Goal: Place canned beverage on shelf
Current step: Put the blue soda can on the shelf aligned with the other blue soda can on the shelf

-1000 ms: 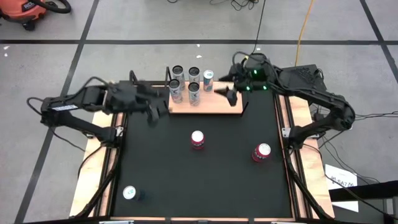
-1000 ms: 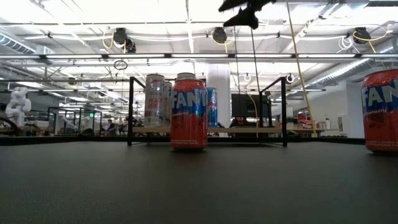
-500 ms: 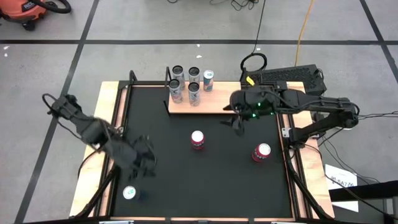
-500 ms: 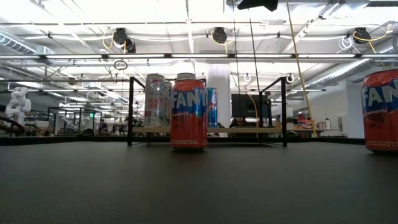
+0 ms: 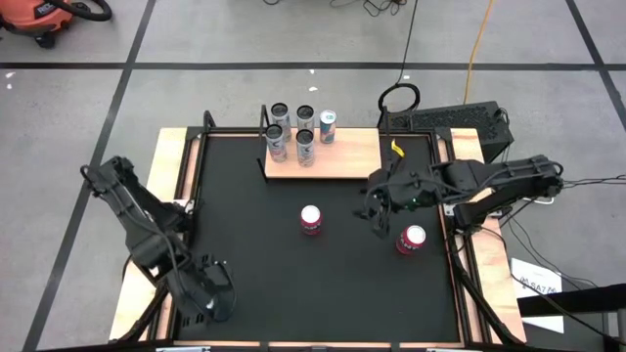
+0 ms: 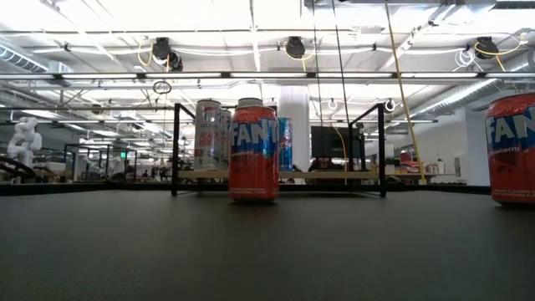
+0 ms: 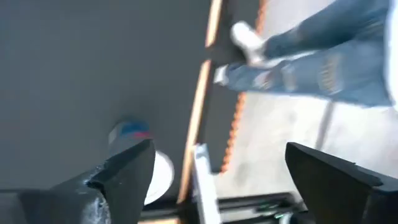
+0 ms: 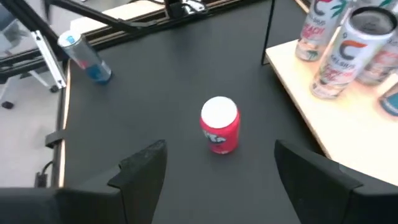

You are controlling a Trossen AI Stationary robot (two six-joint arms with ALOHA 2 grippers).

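The shelf [image 5: 337, 156] is a light-wood board at the table's far side, with several silver cans [image 5: 305, 144] standing at its left end. Two red cans stand upright on the black table, one at the middle [image 5: 311, 219] and one at the right [image 5: 411, 239]. My right gripper [image 5: 374, 217] hovers open between them; in its wrist view the middle red can [image 8: 219, 124] lies ahead between its fingers. My left gripper [image 5: 210, 298] is open above a blue-and-white can [image 7: 163, 177] at the near left corner, which its finger partly hides.
The table's light-wood side strips [image 5: 147, 264] run along both edges. A person's legs in jeans [image 7: 323, 62] stand just beyond the near left edge. The low view shows a red can [image 6: 253, 152] in front of the shelf [image 6: 276, 176].
My left gripper has swung from the shelf's left end toward the table's near left corner, sinking and tipping downward over the blue-and-white can. My right gripper has moved from the shelf's far right end toward the near edge, stopping between the two red cans. No can has moved.
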